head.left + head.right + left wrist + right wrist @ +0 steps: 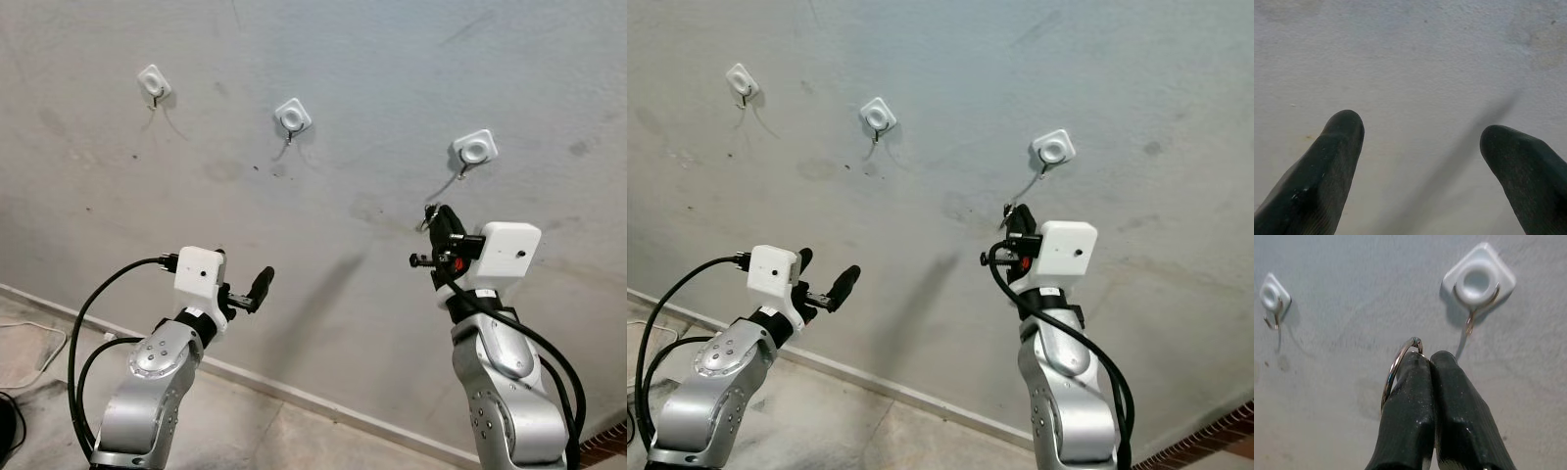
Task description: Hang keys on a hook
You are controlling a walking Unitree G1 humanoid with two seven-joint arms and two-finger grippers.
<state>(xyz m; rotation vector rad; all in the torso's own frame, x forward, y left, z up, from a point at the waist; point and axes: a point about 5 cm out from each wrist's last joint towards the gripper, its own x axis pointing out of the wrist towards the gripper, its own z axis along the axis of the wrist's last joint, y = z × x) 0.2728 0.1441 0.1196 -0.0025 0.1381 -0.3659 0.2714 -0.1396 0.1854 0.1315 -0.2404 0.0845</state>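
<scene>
Three white wall hooks sit on the grey wall: a left hook, a middle hook and a right hook. My right gripper is raised a little below and left of the right hook, shut on a metal key ring. The ring stands out beside the closed fingertips, apart from the right hook. My left gripper is held lower at the left, open and holding nothing, its fingers facing bare wall.
A pale baseboard runs along the foot of the wall, above a light floor. A white cable lies on the floor at the far left. Brick flooring shows at the lower right corner.
</scene>
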